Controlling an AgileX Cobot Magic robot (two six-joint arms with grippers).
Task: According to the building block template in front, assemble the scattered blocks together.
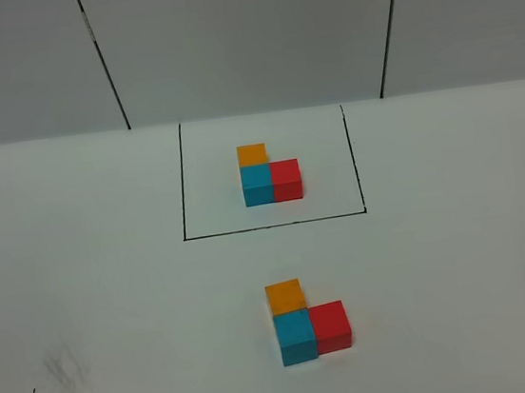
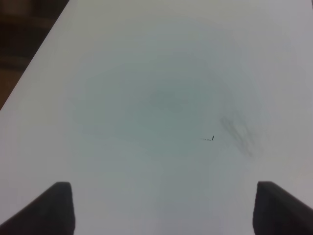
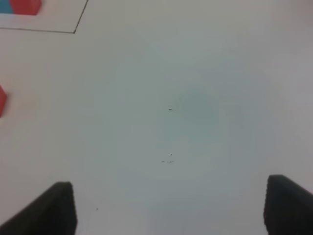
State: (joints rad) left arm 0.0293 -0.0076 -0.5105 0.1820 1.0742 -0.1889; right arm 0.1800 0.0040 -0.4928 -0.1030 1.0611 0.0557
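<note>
The scattered blocks [image 1: 308,320] lie joined, in front of the building block template [image 1: 269,174].

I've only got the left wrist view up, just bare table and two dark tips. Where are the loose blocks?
Observer: Three loose blocks sit together in the overhead view, near the table's middle, in front of the outlined template.
Operator: Joined or apart?
Observer: Touching in an L: orange block behind the blue block, red block to its right, same as the template.
Operator: Is the right tool holding anything?
Observer: No. The right tool is open over bare table; a red edge shows only at that view's border.
</note>
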